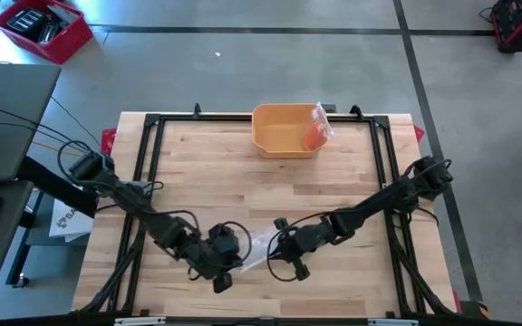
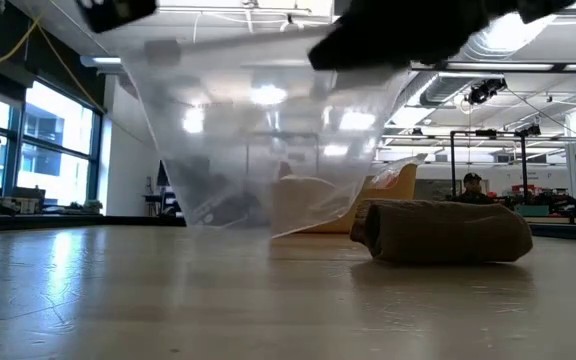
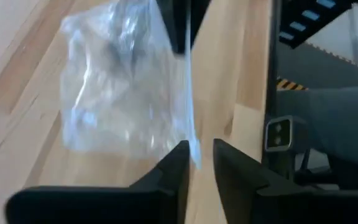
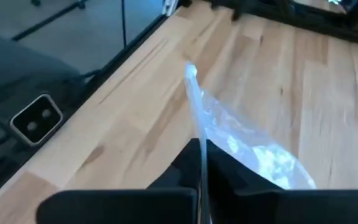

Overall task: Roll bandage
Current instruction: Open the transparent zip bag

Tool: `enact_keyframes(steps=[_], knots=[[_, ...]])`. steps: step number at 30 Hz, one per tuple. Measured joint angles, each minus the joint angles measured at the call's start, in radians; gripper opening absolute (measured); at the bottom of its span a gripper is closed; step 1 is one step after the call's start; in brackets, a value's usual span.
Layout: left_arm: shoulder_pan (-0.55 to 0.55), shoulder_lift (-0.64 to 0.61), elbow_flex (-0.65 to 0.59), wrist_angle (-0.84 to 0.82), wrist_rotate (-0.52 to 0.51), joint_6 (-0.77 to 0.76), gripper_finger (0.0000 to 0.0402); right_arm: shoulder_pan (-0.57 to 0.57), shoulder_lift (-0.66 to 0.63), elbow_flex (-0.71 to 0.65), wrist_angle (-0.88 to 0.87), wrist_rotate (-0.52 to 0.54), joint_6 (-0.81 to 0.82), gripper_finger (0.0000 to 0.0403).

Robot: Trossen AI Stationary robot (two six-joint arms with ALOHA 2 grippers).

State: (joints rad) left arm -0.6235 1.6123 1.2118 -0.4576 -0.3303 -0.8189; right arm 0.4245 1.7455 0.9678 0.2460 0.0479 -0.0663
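Bandage point(image 2: 446, 232) lies beside the clear bag point(image 2: 268, 150), pinched by right gripper point(image 4: 202, 163).

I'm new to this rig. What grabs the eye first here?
A clear plastic bag hangs above the table between both arms; the right gripper is shut on its edge. A rolled tan bandage lies beside it, and a yellow bin sits at the far edge.

A lab or workshop: wooden bench point(image 1: 243, 195) on concrete floor point(image 1: 243, 54), exposed ceiling ducts point(image 2: 488, 40), big windows point(image 2: 53, 150)
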Motion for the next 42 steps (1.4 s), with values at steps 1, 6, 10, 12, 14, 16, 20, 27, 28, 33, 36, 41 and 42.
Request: enact_keyframes(steps=[1,6,10,12,14,16,20,27,28,33,36,41,42], knots=[[-0.013,-0.013,0.0,-0.034,-0.008,-0.022,0.0072,-0.006,-0.005,-0.014,0.02,0.0,0.013,0.0003],[-0.128,-0.048,0.0,-0.197,-0.189,-0.167,0.0096,-0.029,-0.102,-0.117,0.14,0.01,0.038,0.0001],[-0.246,-0.029,-0.003,-0.227,-0.545,-0.247,0.0091,-0.051,-0.235,-0.23,0.275,0.009,0.041,0.0001],[-0.291,0.003,-0.004,-0.212,-0.751,-0.274,0.0087,-0.065,-0.295,-0.286,0.331,-0.001,0.044,0.0],[-0.31,0.042,-0.005,-0.159,-0.913,-0.292,0.0084,-0.078,-0.349,-0.334,0.363,-0.03,0.052,0.0],[-0.305,0.074,-0.005,-0.092,-0.996,-0.311,0.0082,-0.091,-0.401,-0.368,0.373,-0.067,0.067,0.0],[-0.241,0.105,-0.005,-0.009,-1.022,-0.229,0.0085,-0.098,-0.476,-0.401,0.374,-0.084,0.069,0.0],[-0.131,0.109,-0.005,0.325,-0.94,0.298,0.0148,-0.098,-0.542,-0.409,0.362,-0.086,0.067,0.0],[-0.121,0.109,-0.005,0.379,-0.912,0.382,0.0159,-0.098,-0.546,-0.409,0.361,-0.086,0.067,0.0],[-0.09,0.109,-0.005,0.633,-0.799,0.652,0.0196,-0.098,-0.549,-0.409,0.343,-0.086,0.067,0.0],[-0.087,0.109,-0.005,0.753,-0.777,0.743,0.0199,-0.098,-0.549,-0.409,0.34,-0.086,0.067,0.0],[-0.083,0.109,-0.005,0.833,-0.773,0.757,0.02,-0.098,-0.549,-0.409,0.335,-0.061,0.065,0.0],[-0.081,0.109,-0.005,0.83,-0.773,0.742,0.02,-0.098,-0.549,-0.409,0.333,-0.051,0.062,0.0]])
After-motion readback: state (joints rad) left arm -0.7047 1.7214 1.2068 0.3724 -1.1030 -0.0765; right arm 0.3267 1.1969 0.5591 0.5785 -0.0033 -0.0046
